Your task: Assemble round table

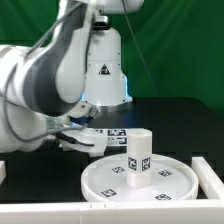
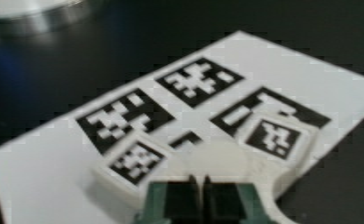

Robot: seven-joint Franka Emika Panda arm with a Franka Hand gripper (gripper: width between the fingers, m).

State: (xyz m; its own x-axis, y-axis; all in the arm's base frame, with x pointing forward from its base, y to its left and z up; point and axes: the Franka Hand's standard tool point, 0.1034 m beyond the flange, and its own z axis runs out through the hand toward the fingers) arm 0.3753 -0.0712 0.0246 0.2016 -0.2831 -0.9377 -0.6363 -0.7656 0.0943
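Note:
The large round disc [image 1: 108, 181] lies on the table at the front. The short thick cylinder [image 1: 138, 157] stands upright on it, tags facing out. My gripper [image 1: 78, 141] is low over the table, to the exterior view's left of the disc. In the wrist view its fingers [image 2: 175, 202] stand almost together, with only a thin dark line between them. They press on a small white tagged part [image 2: 133, 168], which looks like the cross-shaped piece. That piece spreads to both sides of the fingertips, and its full shape is hidden.
The marker board [image 2: 250, 95] with several tags lies just beyond the gripper, and it also shows in the exterior view [image 1: 112, 133]. A white block [image 1: 206, 172] sits to the exterior view's right of the disc. The robot base [image 1: 103, 70] stands behind.

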